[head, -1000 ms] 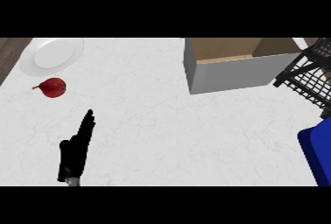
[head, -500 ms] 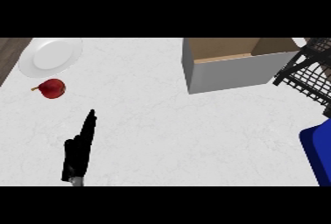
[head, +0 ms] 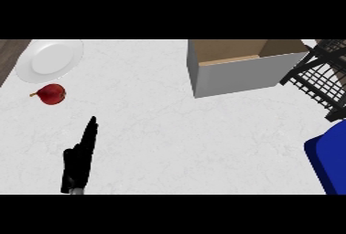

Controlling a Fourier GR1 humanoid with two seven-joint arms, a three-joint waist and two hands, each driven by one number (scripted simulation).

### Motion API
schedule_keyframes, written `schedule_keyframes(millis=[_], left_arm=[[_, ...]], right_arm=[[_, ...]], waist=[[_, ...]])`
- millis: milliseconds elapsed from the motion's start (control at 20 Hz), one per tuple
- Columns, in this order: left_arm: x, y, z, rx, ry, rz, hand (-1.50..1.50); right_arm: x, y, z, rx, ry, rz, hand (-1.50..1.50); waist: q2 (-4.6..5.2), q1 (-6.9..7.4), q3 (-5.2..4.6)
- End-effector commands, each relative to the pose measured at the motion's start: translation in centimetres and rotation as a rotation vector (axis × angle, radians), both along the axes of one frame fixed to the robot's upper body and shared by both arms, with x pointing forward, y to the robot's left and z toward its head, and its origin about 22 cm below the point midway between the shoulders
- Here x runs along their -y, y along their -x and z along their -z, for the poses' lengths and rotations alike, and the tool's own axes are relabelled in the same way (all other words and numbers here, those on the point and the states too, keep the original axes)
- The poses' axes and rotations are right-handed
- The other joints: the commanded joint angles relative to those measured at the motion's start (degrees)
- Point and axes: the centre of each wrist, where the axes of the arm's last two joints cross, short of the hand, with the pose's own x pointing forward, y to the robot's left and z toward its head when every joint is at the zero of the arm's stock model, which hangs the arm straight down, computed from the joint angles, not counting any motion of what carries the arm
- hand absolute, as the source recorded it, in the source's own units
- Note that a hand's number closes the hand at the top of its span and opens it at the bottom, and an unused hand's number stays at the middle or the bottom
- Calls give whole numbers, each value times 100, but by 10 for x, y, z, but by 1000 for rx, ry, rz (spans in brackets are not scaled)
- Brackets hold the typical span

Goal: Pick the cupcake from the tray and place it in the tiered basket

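Observation:
My left hand rests at the lower left of the head view, edge-on, fingers straight and pointing up the counter, holding nothing. The black wire tiered basket shows at the right edge, partly cut off. A blue tray pokes in at the lower right edge; only its corner shows. No cupcake is visible. My right hand does not show in the view.
An open grey box with a tan inside stands at the top right, beside the basket. A white plate lies at the top left, and a red onion lies just below it. The white counter spreads between them.
The view has shifted slightly, so the objects sit a little further left in the picture. The left hand keeps its pose.

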Motion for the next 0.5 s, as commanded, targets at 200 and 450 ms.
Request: schedule_keyframes(millis=[200, 450], left_arm=[[4, 2, 3, -43, 22, -31, 0], [-11, 4, -3, -49, 7, -45, 0]], right_arm=[[78, 107, -31, 92, -79, 186, -150], [110, 184, -37, 94, -74, 168, -150]], waist=[[-18, -152, -31], [-70, -324, -31]])
